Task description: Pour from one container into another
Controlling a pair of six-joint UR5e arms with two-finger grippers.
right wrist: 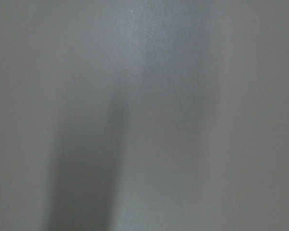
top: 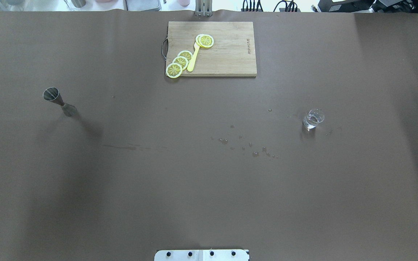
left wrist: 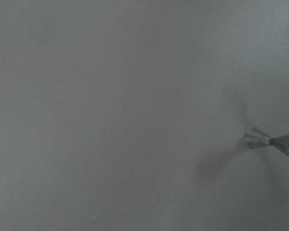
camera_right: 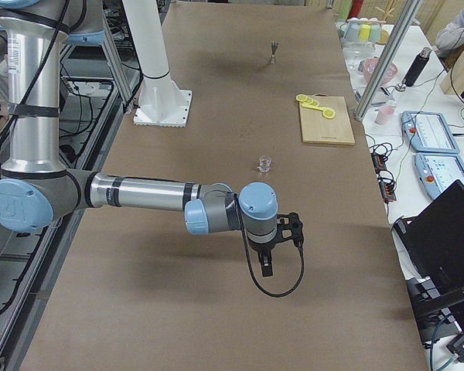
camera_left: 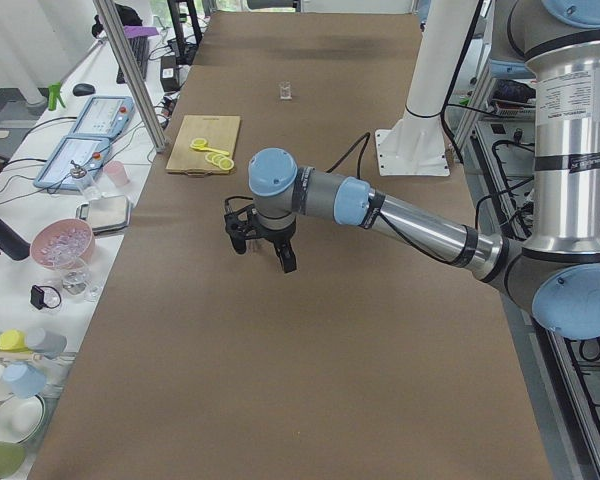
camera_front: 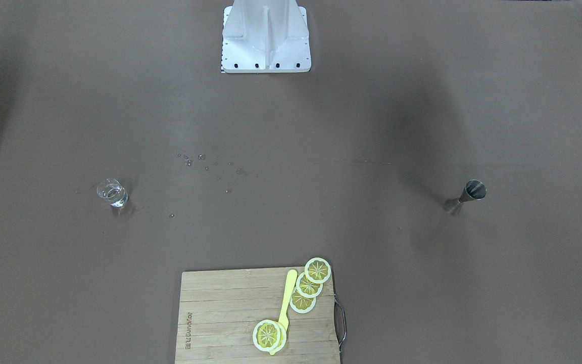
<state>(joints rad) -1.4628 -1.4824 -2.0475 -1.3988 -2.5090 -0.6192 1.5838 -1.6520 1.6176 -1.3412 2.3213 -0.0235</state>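
Whether the fingers are spread or pressed together cannot be told. The left gripper (camera_left: 264, 252) and right gripper (camera_right: 267, 263) show in the side views, each hanging above the bare table (top: 194, 199). The glass tumbler (top: 313, 119) stands upright toward the table's right edge and seems to hold a little clear liquid. The jigger (top: 58, 101) stands upright near the left edge. They are well apart, probably so that each arm takes one vessel. Droplets (top: 254, 150) spot the middle.

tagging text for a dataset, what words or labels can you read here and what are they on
"bundror", a guess, blurred: brand stamp on the wooden cutting board.
Vertical label on the left arm: too small to read.
Vertical label on the right arm: too small to read.
Nothing on the glass tumbler or jigger.
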